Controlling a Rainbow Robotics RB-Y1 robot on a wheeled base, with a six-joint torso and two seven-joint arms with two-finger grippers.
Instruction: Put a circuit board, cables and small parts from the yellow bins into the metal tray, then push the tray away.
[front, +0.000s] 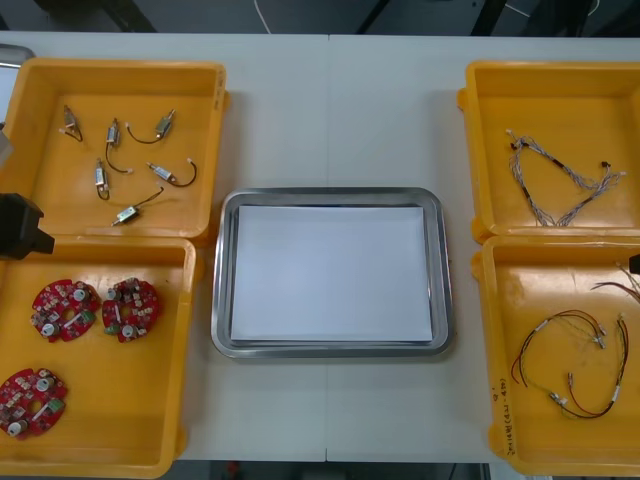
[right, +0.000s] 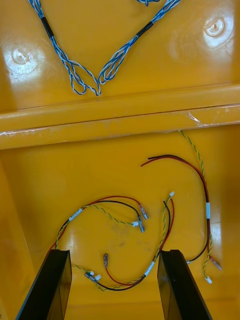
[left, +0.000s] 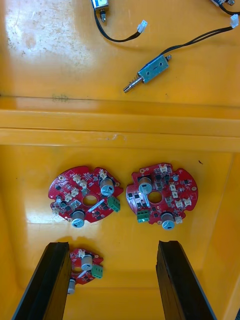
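The metal tray (front: 330, 194), white inside, lies at the table's middle with nothing in it. Three round red circuit boards (front: 64, 309) rest in the near left yellow bin (front: 190, 330). My left gripper (left: 115, 282) hovers open over that bin. Two boards (left: 86, 193) lie beyond its fingertips, and a third board (left: 86, 265) lies between the fingers, close to one finger (left: 47, 280). My right gripper (right: 115, 287) hangs open above the red and yellow cables (right: 208, 210) in the near right bin (front: 490, 330). One cable loop lies between its fingers.
The far left bin (front: 215, 140) holds several small metal parts (front: 163, 124) with black cables. A twisted blue and white cable (front: 560, 180) lies in the far right bin (front: 470, 150). My left arm (front: 20, 225) juts in at the left edge.
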